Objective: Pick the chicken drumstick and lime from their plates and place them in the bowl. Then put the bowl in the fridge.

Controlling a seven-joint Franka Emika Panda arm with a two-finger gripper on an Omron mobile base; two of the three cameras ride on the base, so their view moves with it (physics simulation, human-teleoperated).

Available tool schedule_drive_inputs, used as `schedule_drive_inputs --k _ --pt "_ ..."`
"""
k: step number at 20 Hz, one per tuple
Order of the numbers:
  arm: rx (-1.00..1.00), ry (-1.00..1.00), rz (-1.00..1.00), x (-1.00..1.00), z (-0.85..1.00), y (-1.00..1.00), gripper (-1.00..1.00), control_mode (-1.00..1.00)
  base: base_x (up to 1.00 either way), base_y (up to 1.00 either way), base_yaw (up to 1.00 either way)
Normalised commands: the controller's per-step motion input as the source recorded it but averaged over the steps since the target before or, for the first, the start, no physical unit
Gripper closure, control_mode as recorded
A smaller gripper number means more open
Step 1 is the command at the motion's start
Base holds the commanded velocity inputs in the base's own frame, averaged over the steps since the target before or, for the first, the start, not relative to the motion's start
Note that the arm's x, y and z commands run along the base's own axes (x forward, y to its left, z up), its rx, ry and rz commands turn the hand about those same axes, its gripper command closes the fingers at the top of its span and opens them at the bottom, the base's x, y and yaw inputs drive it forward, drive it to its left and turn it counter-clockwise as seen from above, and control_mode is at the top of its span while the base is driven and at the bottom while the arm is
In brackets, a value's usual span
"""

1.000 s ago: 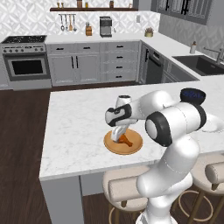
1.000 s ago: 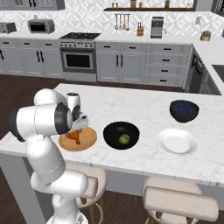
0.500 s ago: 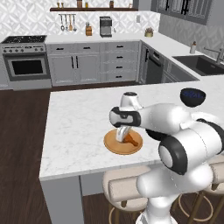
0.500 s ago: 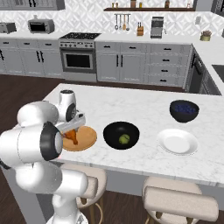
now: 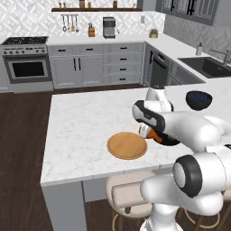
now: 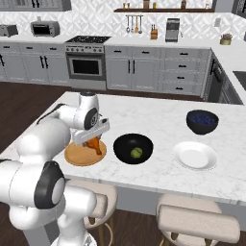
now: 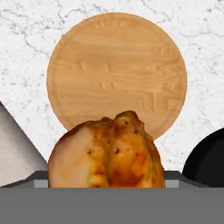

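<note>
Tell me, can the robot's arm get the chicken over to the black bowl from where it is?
Probably yes. The gripper holds the chicken drumstick lifted above the wooden plate, and the black bowl sits right beside that plate. Nothing stands between them on the counter, and the bowl holds just the lime.

- The tool hangs above the bench, the drumstick filling its jaws.
- Below it the wooden plate lies bare.
- Just beside the tool, the black bowl is open-topped, a lime inside.
- Beyond the bowl stand a white plate and blue bowl.
</note>
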Motion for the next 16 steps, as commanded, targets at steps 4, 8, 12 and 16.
schedule_drive_inputs --k 4,8,12,16 --pt "0.0 0.0 -0.06 0.03 0.47 -0.96 1.0 -1.0 0.0 0.0 0.0" --pt "0.0 0.0 -0.05 0.23 0.31 -0.81 1.0 -1.0 0.0 0.0 0.0" --pt "0.0 0.0 -0.04 0.23 0.13 -0.74 1.0 -1.0 0.0 0.0 0.0" --pt "0.0 0.0 0.0 0.24 -0.15 -0.55 1.0 -1.0 0.0 0.0 0.0"
